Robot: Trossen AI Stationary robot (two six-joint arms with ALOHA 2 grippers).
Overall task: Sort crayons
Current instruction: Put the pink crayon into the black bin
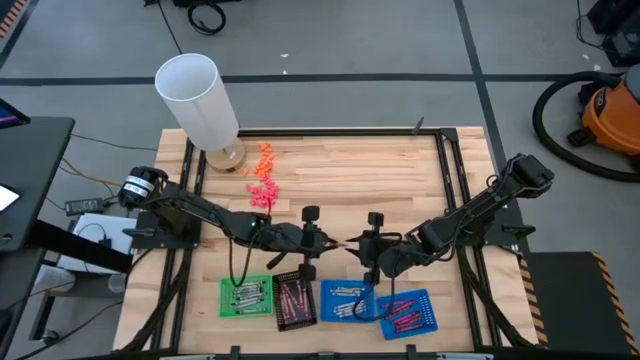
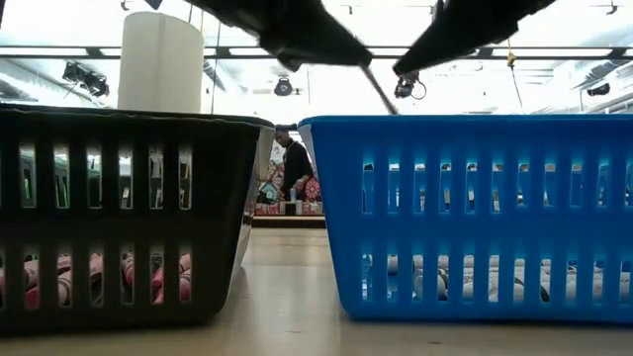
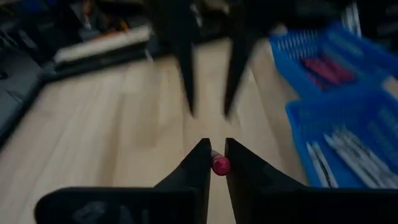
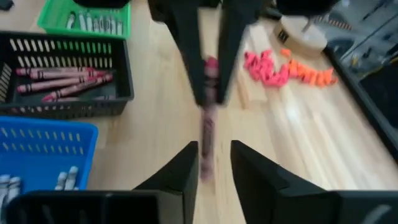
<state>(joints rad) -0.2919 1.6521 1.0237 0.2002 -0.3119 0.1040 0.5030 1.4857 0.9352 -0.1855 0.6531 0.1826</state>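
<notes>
**Fingers meet over one red crayon at mid-table**

Left fingers (image 3: 199,165) stand nearly together, pinching the end of a red crayon (image 3: 220,165) between their tips; the left wrist view shows its round magenta end sitting in the narrow gap. From the right wrist view the same crayon (image 4: 208,118) runs lengthwise from the left gripper (image 4: 210,93) toward the right gripper (image 4: 214,158), whose fingers stand a little apart on either side of the near end. Whether they touch the stick cannot be told. In the high view the two grippers face each other tip to tip at the table's centre, left gripper (image 1: 325,240) at 9 o'clock of the crayon, right gripper (image 1: 358,247) at 3 o'clock, the crayon held above the wood.

Four trays line the table's 6 o'clock edge. From 9 toward 3 o'clock:
- green tray (image 1: 226,300), holding grey-silver crayons (image 1: 250,295);
- black tray (image 1: 280,318), holding red crayons (image 1: 295,298) lying side by side;
- blue tray (image 1: 328,310), holding grey-silver crayons (image 1: 347,292);
- second blue tray (image 1: 428,318), holding red crayons (image 1: 402,312).

The low view looks through the slotted walls of the black tray (image 2: 119,148) and a blue tray (image 2: 465,148), with crayons on their floors.

Toward 11 o'clock stands a white cylinder (image 1: 198,95) on a round base, tilted in the overhead picture. Just beside it, toward the centre, lies a scatter of orange lumps (image 1: 264,160) and pink lumps (image 1: 262,192) on bare wood.
</notes>
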